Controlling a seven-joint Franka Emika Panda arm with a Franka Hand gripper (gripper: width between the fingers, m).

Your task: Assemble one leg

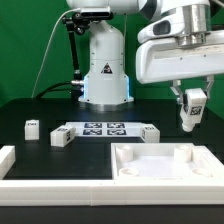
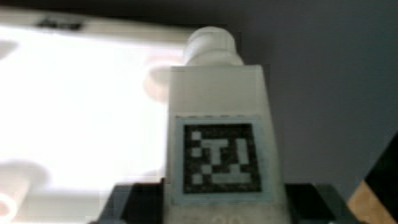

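My Panda arm's two-finger gripper (image 1: 190, 118) hangs above the black table, clamped on the small white plastic block-shaped leg (image 1: 189, 110). It is near the far corner of the large white square tray-like part with raised rims (image 1: 165, 170), on the exterior view's right. In the wrist view the dark fingers (image 2: 143, 208) pinch the leg (image 2: 217, 110) at one end, with its black-and-white square tag (image 2: 221, 152) facing the camera. Its narrow round peg (image 2: 214, 45) points away from the fingers, down towards the work surface. The bright tray-like part (image 2: 71, 100) fills one side of that view and dark table the other, so I judge the peg sits about over the rim, not yet inside a corner.

The step in hand, as I read it, is carrying the leg to its corner seat. I cannot make out the socket clearly from here. To do it well I would slide inward until the peg is centred over the corner and keep the leg plumb. Then I would lower it slowly, easing the grip only once the peg has seated; a tilted entry could jam or nudge the tray-like part.

Other small white tagged blocks (image 1: 60, 137) lie beside the thin flat white marker board (image 1: 103, 129), well apart from the gripper.
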